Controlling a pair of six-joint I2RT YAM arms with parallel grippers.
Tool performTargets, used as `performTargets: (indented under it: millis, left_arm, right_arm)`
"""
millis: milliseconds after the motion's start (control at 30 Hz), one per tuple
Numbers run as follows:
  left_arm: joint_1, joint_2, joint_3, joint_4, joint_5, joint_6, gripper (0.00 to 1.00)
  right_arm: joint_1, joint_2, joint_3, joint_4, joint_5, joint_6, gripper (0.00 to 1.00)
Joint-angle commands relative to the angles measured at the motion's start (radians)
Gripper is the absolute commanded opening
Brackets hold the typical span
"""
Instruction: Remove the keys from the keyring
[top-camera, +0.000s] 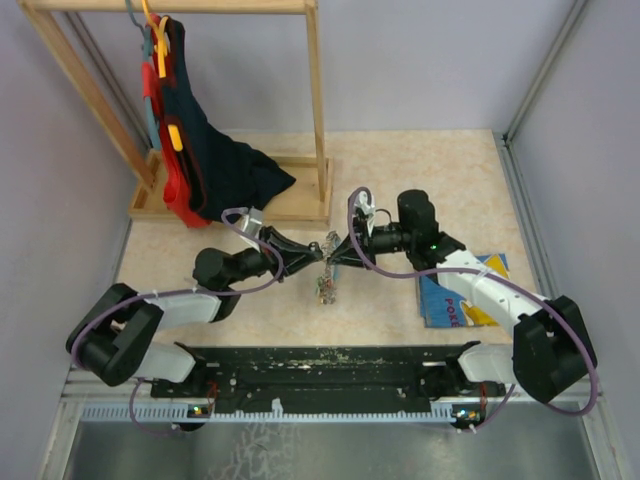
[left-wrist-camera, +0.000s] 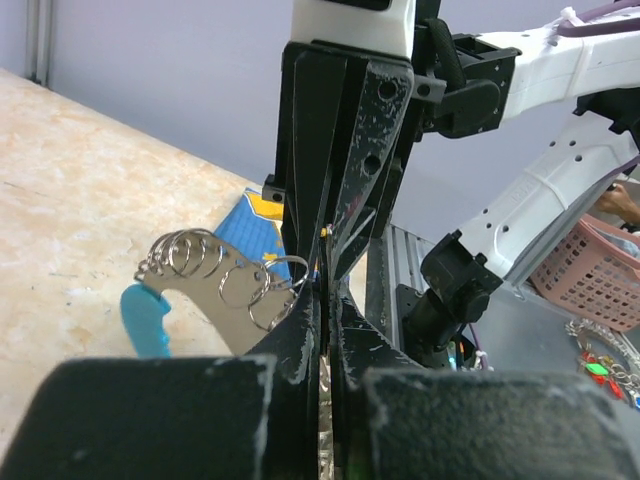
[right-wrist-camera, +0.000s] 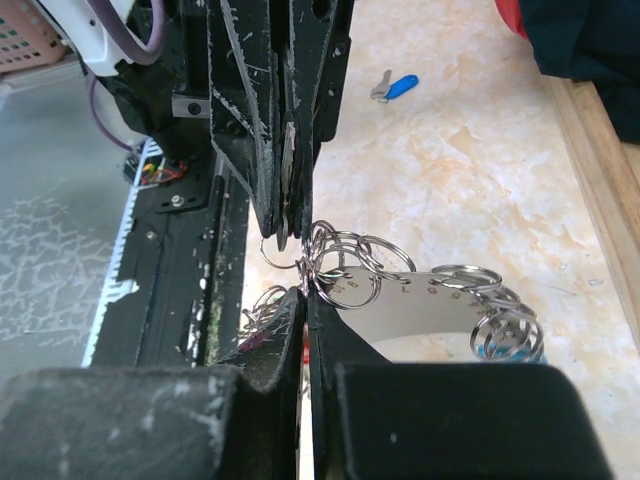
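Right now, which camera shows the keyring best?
The right wrist view: the keyring sits sharp and large mid-frame. The left wrist view hides part of it; the top view shows only a tiny glint.

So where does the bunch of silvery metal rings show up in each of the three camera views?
Top external: bunch of silvery metal rings hanging at the picture's centre.
Left wrist: left of centre, at mid-height.
Right wrist: just right of centre, trailing rightward.
Shared landmark: the black left hand and black right hand meeting tip to tip at the rings.
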Motion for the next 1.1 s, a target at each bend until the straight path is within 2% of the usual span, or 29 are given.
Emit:
performTargets:
  millis: [0,233,367,533,633,733,1067]
  left_arm:
    - [0.021,-0.016,-0.046,0.08,0.006,-0.006,0.0]
    - [0.04,0.008,-0.082,0.028,-0.004,0.044,0.0]
    - [0.04,0.023,-0.061,0.045,0.024,0.02,0.0]
    - [0.039,0.06,-0.024,0.146,0.073,-0.095,0.0]
    - [0.039,0.113,-0.013,0.26,0.096,-0.189,0.0]
    - [0.042,0.145,-0.041,0.344,0.082,-0.204,0.0]
    - [0.064,0.094,-0.086,0.238,0.046,-0.105,0.0]
  right_arm:
    - [-0.018,-0.045,0.043,0.121,-0.092,0.085,0.0]
    - [-0.022,-0.044,0.042,0.13,-0.105,0.108,0.0]
    - [-0.021,-0.037,0.035,0.14,-0.099,0.113,0.0]
    - [-0.005,-0.02,0.033,0.117,-0.044,0.093,0.0]
    - [-0.005,-0.016,0.028,0.138,-0.03,0.119,0.0]
    - [-0.019,-0.015,0.021,0.158,-0.026,0.147,0.0]
    - [-0.038,-0.02,0.018,0.148,-0.033,0.124,0.0]
